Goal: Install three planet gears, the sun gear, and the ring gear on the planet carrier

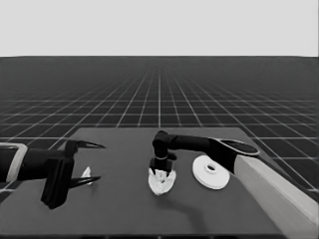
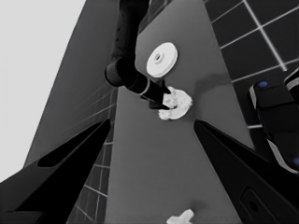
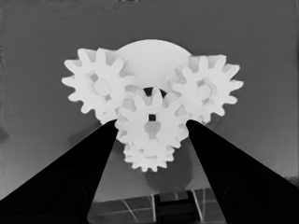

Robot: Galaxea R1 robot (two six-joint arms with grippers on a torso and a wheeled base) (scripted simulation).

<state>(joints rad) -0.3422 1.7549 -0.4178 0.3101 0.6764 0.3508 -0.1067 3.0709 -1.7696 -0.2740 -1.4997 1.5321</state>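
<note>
The smaller round part [image 3: 152, 58] lies mid-table [image 1: 160, 186] with three small toothed gears on it: one on each side [image 3: 98, 86] [image 3: 205, 88] and one nearest the camera [image 3: 148, 158]. A fourth gear [image 3: 152, 122] sits between the fingers of my right gripper [image 3: 152, 126], just off the part's dark centre hole [image 3: 149, 91]. The fingertips touch this gear's teeth on both sides. In the head view the right gripper [image 1: 162, 172] points straight down onto the stack. The larger round part [image 1: 202, 169] lies flat to its right, apart from it.
My left arm waits at the table's left end, its gripper [image 1: 99, 162] open. A thin white piece [image 1: 87, 175] lies on the table beneath its fingers, not held. Dark machinery with blue lights [image 2: 275, 121] stands past the table's edge.
</note>
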